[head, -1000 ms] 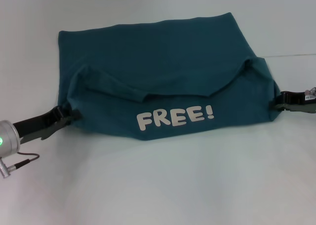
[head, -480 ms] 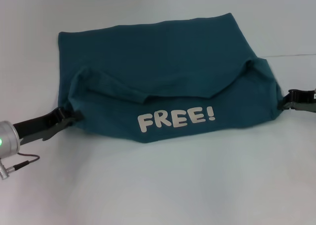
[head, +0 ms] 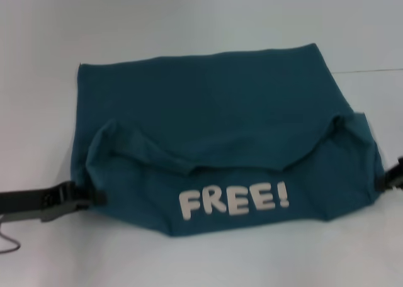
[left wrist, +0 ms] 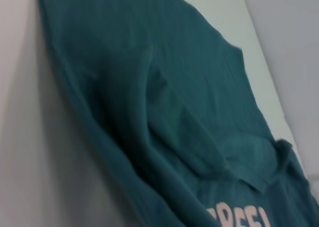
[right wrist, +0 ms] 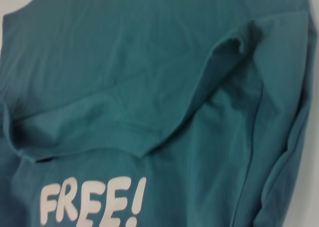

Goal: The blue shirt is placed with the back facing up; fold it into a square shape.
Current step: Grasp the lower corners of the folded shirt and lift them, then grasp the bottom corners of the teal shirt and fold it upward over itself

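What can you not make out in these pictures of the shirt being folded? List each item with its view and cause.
- Right gripper, head view: mostly cut off by the picture's edge.
- Left gripper, head view: jaw tips meet the blue shirt; grip unclear.
- Lettering, left wrist view: cut off by the edge.
- Both wrist views: own jaws not shown.

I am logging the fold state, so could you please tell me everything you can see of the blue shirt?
The blue shirt is dark teal cloth, lying on the pale table. Its near part runs under the loose edge of the plain far part, showing off-white "FREE!" lettering. The loose edge sags, rumpled. The left claw and right claw meet its near corners.
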Tool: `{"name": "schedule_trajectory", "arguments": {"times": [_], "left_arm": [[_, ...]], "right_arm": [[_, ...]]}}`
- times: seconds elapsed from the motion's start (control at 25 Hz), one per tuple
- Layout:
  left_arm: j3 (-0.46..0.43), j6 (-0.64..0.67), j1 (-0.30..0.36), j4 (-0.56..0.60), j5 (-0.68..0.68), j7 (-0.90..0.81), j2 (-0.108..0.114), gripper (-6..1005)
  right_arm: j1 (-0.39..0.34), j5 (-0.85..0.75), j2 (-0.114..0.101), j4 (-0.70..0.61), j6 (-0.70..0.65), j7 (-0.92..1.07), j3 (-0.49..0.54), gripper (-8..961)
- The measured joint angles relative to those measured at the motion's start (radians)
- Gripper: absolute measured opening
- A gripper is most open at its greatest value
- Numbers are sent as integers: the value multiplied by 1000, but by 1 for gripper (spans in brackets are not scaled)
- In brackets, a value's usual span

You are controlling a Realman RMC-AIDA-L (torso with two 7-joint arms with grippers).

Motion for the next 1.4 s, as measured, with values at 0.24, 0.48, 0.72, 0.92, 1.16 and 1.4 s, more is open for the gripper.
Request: {"name": "schedule_trajectory", "arguments": {"times": [0.24,0.48,0.72,0.92,1.16,1.4], "left_arm": [[-100,201,36,64,92,-2,17,32],[-172,321,75,121,217,8,24,31],[-187,426,97,135,289,61,22,31],[-191,462,107,137,332,94,19,32],[-287,533,50,138,329,125,56,31],[-333,503,-36,123,327,43,89,32]], "right_arm": [[-52,-1,-3,-17,-149,-14,-4,19],[-92,-2,-5,-16,-255,-50,-8,19],[-126,-7,-6,-17,-358,-98,-8,19],[-145,-45,-12,-6,-380,-148,5,19],[-132,-16,-36,19,-390,-196,124,20],[-101,79,-66,23,-368,-182,247,20]]}}
